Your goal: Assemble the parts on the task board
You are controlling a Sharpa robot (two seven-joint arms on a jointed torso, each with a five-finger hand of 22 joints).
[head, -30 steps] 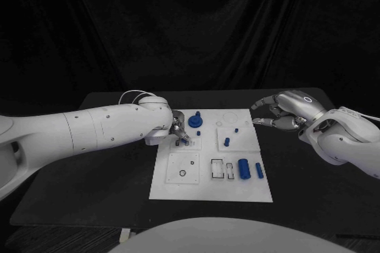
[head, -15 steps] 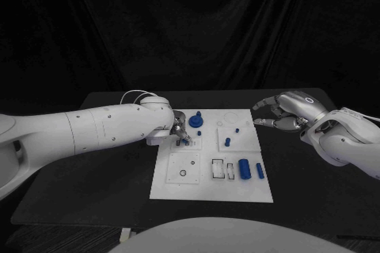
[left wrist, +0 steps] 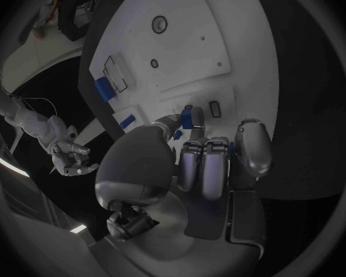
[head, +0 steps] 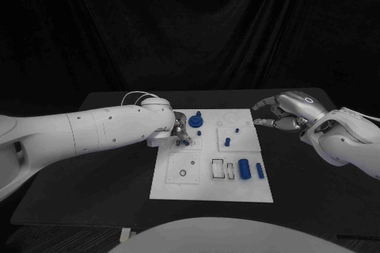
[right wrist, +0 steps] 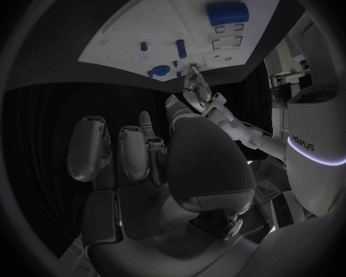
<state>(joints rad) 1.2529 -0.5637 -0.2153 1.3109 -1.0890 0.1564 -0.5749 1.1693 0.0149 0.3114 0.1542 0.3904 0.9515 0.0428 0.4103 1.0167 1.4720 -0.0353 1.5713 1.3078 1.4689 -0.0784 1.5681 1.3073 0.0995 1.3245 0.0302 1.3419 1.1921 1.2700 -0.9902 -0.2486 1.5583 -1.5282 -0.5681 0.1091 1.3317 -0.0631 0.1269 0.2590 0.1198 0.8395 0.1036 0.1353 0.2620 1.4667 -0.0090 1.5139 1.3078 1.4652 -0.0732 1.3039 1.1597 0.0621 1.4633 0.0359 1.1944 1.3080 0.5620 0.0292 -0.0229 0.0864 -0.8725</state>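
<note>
The white task board [head: 238,187] lies in the middle of the black table. My left hand [head: 178,131] hovers low over the board's far left part and pinches a small blue part [left wrist: 187,117] between thumb and fingers, just above the board's surface [left wrist: 188,43]. A round blue part [head: 195,121] stands just beyond that hand. Two small blue pegs [head: 227,141] stand near the middle. A thick blue cylinder [head: 244,168] and a slimmer one [head: 259,170] lie toward the near right. My right hand [head: 285,113] hangs off the board's far right corner with fingers apart, holding nothing.
Round holes [head: 183,173] mark the board's near left panel. Bare black table [head: 95,181] surrounds the board on both sides, and a dark curtain hangs behind it. My left forearm [head: 95,129] spans the table's left side.
</note>
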